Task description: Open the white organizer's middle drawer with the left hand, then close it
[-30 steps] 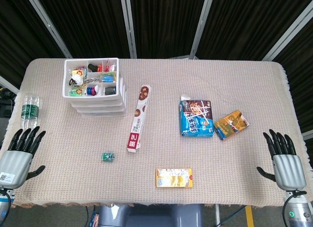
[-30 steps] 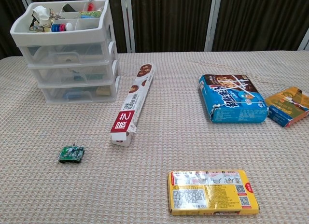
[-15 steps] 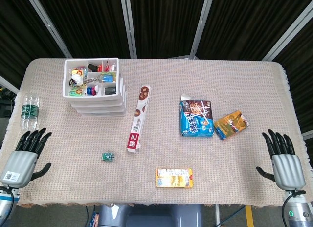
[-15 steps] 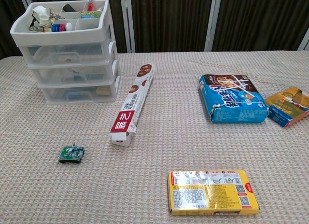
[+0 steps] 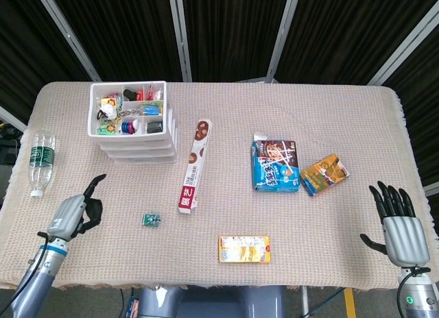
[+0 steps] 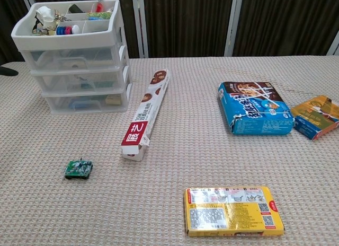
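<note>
Left hand (image 5: pixel 74 212) empty near white organizer (image 5: pixel 130 123), middle drawer (image 6: pixel 85 79) closed

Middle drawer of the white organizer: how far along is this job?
Nothing is done: the middle drawer of the white organizer sits flush and closed. In hand: the left hand is over the table, empty, short of the organizer. The right hand is open at the table's edge. Reaching the handle, pulling and closing all remain.
</note>
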Tool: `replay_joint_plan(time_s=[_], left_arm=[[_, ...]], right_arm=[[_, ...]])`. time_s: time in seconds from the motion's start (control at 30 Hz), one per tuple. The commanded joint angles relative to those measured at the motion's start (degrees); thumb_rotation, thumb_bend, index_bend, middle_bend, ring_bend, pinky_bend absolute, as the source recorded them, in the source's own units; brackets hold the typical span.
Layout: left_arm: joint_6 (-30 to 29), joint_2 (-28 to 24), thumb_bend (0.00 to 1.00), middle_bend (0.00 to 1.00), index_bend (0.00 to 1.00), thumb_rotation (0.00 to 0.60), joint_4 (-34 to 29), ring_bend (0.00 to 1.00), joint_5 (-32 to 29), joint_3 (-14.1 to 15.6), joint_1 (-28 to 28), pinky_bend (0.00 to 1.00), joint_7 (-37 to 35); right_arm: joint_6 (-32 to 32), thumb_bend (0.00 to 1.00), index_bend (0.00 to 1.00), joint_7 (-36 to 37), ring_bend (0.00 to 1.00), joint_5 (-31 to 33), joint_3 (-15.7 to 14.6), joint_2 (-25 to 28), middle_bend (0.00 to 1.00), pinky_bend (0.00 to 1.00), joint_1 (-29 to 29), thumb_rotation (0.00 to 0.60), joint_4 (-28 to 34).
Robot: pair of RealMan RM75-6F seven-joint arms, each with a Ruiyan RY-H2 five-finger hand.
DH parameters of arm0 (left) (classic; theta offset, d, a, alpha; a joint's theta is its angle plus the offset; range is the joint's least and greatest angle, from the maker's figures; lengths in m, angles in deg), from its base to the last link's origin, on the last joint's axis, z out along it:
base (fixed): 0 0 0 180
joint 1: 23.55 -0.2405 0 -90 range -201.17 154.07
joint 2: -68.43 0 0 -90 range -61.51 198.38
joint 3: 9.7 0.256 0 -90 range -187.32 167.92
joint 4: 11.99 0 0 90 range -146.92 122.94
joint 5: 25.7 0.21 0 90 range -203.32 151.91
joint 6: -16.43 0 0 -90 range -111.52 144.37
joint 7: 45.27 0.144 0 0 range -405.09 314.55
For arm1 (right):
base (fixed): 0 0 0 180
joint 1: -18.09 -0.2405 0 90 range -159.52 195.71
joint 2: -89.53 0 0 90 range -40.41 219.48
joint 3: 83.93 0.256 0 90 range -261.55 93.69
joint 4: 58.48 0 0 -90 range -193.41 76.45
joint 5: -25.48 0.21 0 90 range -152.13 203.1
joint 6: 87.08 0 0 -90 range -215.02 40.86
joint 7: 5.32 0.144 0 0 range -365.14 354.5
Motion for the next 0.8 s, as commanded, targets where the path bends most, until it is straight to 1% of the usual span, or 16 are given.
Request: replay_joint_plan(time_s=[0.03,0.1,0.17,0.2,0.3,0.37,0.47,0.53,0.8], left_arm=[[7.64,3.66,0.91,0.79,0.0,0.6,0.7,0.72,-10.56,-4.4,5.99,0.6,-1.58],[9.48,4.85,0.97,0.83,0.0,0.6,0.76,0.74,-14.15,-5.62,7.14,0.63,-3.1],[12.01,6.22,1.0,0.85,0.0,0.6,1.64,0.76,-19.06,-7.28,8.77,0.64,-5.1],[12.55,6.72,1.0,0.85,0.0,0.6,2.57,0.76,-20.41,-7.7,9.65,0.64,-4.75],[11.82,9.14,1.0,0.86,0.0,0.6,6.17,0.77,-21.85,-7.97,12.09,0.64,-1.44],[12.1,10.43,1.0,0.86,0.0,0.6,7.47,0.77,-23.3,-8.2,13.16,0.64,-0.79],[14.0,12.36,1.0,0.86,0.0,0.6,9.91,0.77,-25.68,-8.73,14.55,0.65,-1.82],[14.48,13.27,1.0,0.86,0.0,0.6,11.3,0.77,-26.14,-8.68,14.98,0.65,-2.02],[15.06,17.2,1.0,0.86,0.0,0.6,16.89,0.77,-28.28,-9.8,16.39,0.65,-3.83]], right_arm=[[0.06,0.0,0.06,0.07,0.0,0.11,0.01,0.06,0.0,0.0,0.02,0.6,0.08],[0.06,0.0,0.06,0.16,0.0,0.16,0.02,0.11,0.0,0.0,0.05,0.6,0.14],[0.06,0.0,0.06,0.22,0.0,0.25,0.03,0.17,0.0,0.0,0.08,0.6,0.19],[0.06,0.0,0.06,0.24,0.0,0.26,0.03,0.2,0.0,0.0,0.08,0.6,0.18],[0.03,0.0,0.06,0.33,0.0,0.22,0.04,0.24,0.0,0.0,0.09,0.6,0.16],[0.03,0.0,0.06,0.41,0.0,0.22,0.04,0.28,0.0,0.0,0.09,0.6,0.14],[0.14,0.0,0.06,0.62,0.0,0.36,0.09,0.34,0.0,0.0,0.07,0.6,0.17],[0.15,0.0,0.06,0.72,0.0,0.4,0.11,0.36,0.0,0.0,0.07,0.6,0.17],[0.14,0.0,0.06,0.99,0.0,0.48,0.17,0.4,0.0,0.0,0.08,0.6,0.17]])
